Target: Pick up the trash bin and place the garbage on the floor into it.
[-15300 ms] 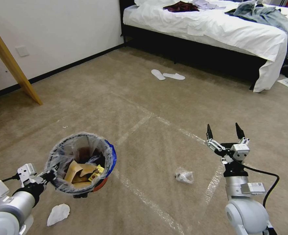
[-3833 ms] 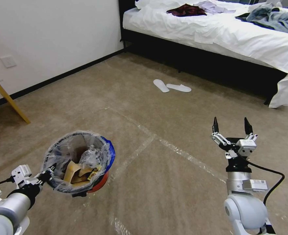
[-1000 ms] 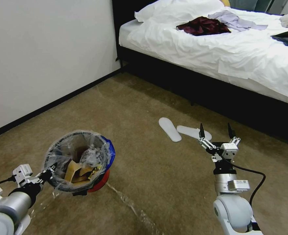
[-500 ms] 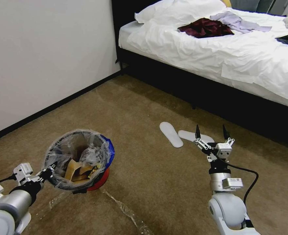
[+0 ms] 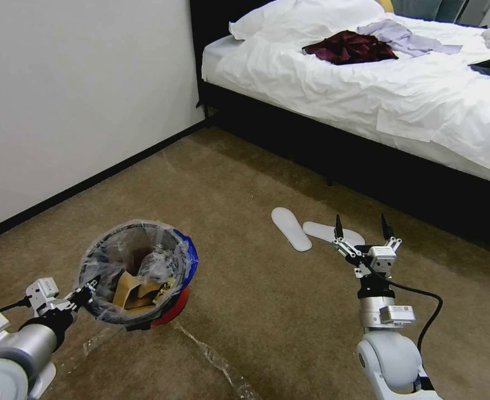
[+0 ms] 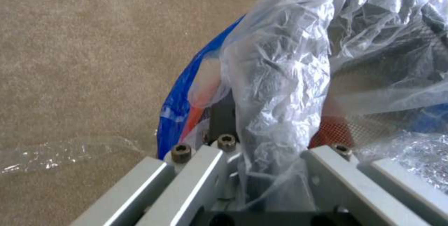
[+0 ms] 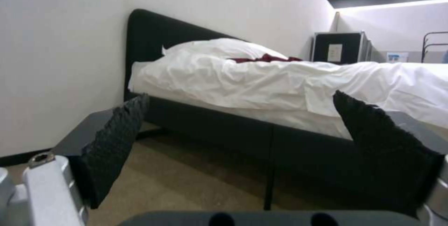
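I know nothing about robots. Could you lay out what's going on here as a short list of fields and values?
Setting: bedroom, carpeted floor, bed.
Left end effector: shut on the trash bin rim, bin held off the floor.
Bin contents: brown cardboard, crumpled clear plastic.
Right end effector: open, empty, pointing toward the bed.
Nearby, not litter: white slippers by the bed.

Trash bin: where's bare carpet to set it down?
Bare carpet lies between the trash bin, held by the left gripper, and the open right gripper; also toward the wall. Slippers crowd the bed side.
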Available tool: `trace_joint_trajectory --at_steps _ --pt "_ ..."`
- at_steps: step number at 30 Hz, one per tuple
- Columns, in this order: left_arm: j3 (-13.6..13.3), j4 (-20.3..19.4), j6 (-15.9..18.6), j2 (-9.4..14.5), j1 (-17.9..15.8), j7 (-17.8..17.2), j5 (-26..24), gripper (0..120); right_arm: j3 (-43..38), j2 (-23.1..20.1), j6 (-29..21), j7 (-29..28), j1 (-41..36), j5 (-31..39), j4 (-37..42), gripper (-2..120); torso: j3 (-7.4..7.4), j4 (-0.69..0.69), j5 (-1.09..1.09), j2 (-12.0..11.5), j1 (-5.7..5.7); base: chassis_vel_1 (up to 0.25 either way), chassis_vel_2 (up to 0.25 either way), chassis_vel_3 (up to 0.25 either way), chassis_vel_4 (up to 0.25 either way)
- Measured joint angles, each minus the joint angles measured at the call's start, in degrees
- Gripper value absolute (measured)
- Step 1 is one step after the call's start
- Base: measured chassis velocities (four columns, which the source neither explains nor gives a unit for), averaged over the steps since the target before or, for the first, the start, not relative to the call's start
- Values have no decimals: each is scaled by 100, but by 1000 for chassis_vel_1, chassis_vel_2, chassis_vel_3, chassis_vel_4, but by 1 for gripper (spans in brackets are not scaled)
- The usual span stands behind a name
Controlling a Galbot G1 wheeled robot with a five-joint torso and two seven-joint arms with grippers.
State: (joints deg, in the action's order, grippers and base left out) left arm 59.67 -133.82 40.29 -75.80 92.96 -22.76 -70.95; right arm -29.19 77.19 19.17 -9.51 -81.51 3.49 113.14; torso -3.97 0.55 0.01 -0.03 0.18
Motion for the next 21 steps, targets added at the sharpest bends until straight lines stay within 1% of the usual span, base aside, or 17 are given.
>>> trace_joint_trajectory --at_steps 7,12,21 --pt "-2 0 0 39 -31 1 -2 1 -23 1 16 -19 -56 12 25 100 -1 0 0 0 0 -40 33 27 -37" --pt "-4 9 0 78 -46 6 -19 1 -22 19 14 -5 -99 12 10 100 0 0 0 0 0 0 0 0 0" --pt "-108 49 0 70 -133 12 -15 1 -24 38 14 9 -144 14 -34 100 0 0 0 0 0 0 0 0 0"
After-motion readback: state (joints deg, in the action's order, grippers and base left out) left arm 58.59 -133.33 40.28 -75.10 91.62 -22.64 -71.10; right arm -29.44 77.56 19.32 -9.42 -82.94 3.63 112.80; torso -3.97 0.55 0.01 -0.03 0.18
